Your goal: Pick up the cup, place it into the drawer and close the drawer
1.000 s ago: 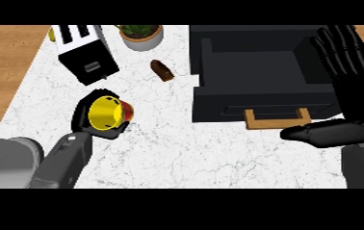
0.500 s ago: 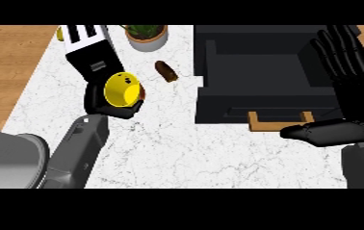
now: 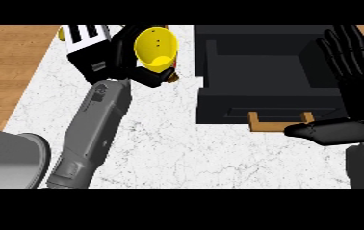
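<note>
My left hand (image 3: 131, 60) is curled round a yellow cup (image 3: 156, 46), held above the white marble counter with its mouth tilted toward me, just left of the drawer. The black drawer (image 3: 266, 75) stands open at the right, its inside dark and its wooden handle (image 3: 279, 121) at the front edge. My right hand (image 3: 344, 56) rests open over the drawer's right side, fingers up, its thumb (image 3: 320, 130) near the handle.
A black-and-white toaster-like box (image 3: 86, 44) sits just left of my left hand. A small brown thing (image 3: 173, 76) peeks out under the cup. A wooden strip (image 3: 25, 56) runs along the counter's left edge. A grey shape (image 3: 21, 159) fills the lower left corner.
My left hand has lifted the yellow cup off the counter and carried it up and to the right, toward the drawer. The right hand has stayed in place.
</note>
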Controlling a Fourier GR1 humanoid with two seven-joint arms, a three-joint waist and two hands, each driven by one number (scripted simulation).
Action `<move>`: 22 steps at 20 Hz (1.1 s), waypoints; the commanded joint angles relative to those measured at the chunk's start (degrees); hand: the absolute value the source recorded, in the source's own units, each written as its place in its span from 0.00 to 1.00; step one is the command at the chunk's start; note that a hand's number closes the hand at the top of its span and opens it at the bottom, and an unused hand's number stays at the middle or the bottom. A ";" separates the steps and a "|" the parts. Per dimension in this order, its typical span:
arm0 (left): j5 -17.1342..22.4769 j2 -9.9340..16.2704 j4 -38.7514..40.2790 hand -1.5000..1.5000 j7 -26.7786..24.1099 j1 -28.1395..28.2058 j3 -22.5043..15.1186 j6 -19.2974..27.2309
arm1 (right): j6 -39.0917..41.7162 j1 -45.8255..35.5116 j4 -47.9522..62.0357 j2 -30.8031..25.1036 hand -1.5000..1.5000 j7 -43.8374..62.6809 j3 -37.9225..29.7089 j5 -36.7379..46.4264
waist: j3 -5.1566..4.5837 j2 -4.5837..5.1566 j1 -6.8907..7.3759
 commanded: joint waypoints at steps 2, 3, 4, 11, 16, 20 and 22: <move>1.79 -1.66 -5.56 1.00 11.63 -7.99 -6.58 8.84 | -0.62 -2.39 3.97 0.84 0.00 -2.15 0.99 1.85 | 0.00 0.18 -0.29; 0.39 -1.68 -2.84 1.00 11.70 -11.20 -3.94 8.94 | 1.03 0.81 0.45 -0.20 0.00 -1.31 -0.73 -0.96 | -0.01 0.33 -1.08; 0.88 -1.69 -3.69 1.00 12.79 -9.75 -5.79 9.56 | -0.13 -0.52 5.12 0.98 0.00 -6.23 0.37 2.80 | -0.02 0.41 -0.53; 4.23 -1.72 8.73 1.00 20.72 -23.31 -9.94 17.52 | -0.08 -2.30 1.95 0.10 0.00 -1.66 -0.30 0.38 | -0.02 0.71 -2.04; 5.83 -1.73 20.04 1.00 20.69 -28.52 -13.67 21.94 | 1.27 -2.87 4.59 -0.25 0.00 -4.03 -0.43 0.21 | 0.04 1.47 -4.07; 8.43 -1.73 24.59 1.00 22.53 -30.81 -18.54 24.18 | 2.11 -2.21 3.23 0.86 0.00 -5.13 1.55 0.21 | 0.10 1.88 -6.85; 9.91 -1.73 25.98 1.00 23.13 -29.18 -21.19 21.03 | 1.77 -4.05 4.14 0.79 0.00 -3.78 2.69 1.34 | 0.07 2.05 -7.38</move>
